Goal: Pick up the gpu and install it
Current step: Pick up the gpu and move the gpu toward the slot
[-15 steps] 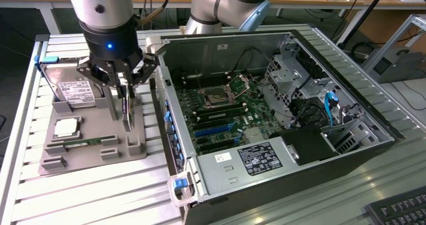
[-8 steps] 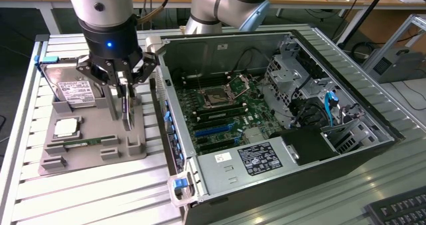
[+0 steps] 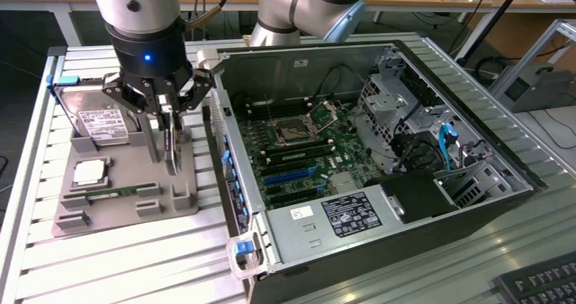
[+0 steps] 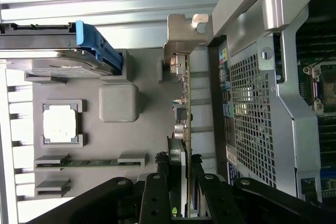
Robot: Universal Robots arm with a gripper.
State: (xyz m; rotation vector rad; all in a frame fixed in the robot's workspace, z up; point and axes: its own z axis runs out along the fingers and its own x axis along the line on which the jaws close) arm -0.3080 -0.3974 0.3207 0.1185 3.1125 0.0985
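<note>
Holding the gpu [image 3: 171, 152] upright in the claw [image 3: 168, 118], pinched on both flat sides, at the gray tray [image 3: 117, 213] on the desk [image 3: 126, 267], just beside the open case [image 3: 297, 65].

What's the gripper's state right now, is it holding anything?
Gripper: closed on the gpu, which stands on edge at the gray tray.
</note>
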